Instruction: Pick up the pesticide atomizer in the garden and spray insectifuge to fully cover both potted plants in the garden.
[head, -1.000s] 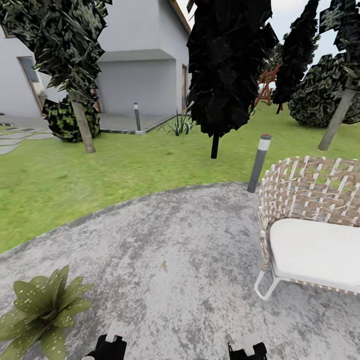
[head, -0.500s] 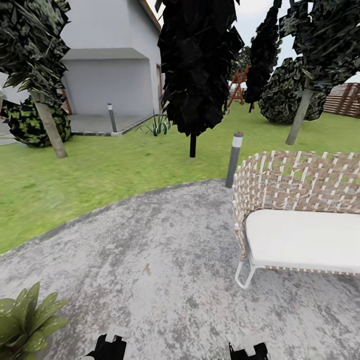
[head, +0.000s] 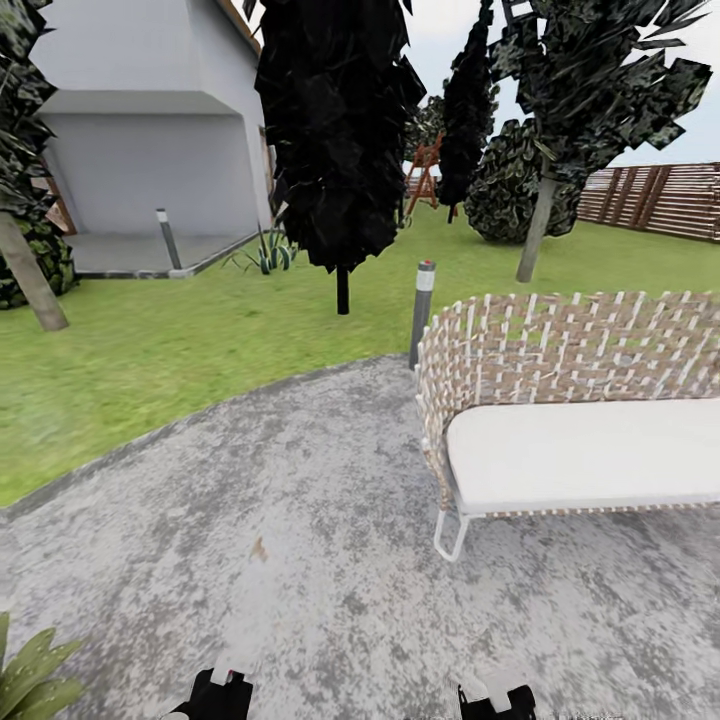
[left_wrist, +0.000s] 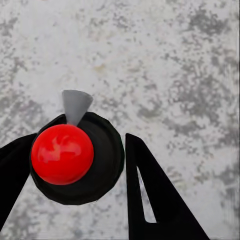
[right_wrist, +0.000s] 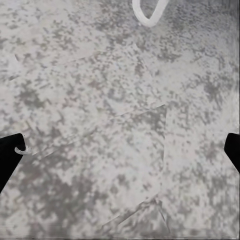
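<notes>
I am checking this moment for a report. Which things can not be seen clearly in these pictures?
- Potted plant: head view, cut by the lower left edge; a few leaves show, its pot hidden.
- Wicker sofa: head view, right end cut off.
- Left gripper: left wrist view, black round body with red ball between the fingers; what it is stays unclear.

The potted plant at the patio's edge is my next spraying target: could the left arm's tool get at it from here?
Probably not yet. The potted plant sits well off to the side of the left tool, mostly out of frame, with bare patio between; the way is free.
</notes>
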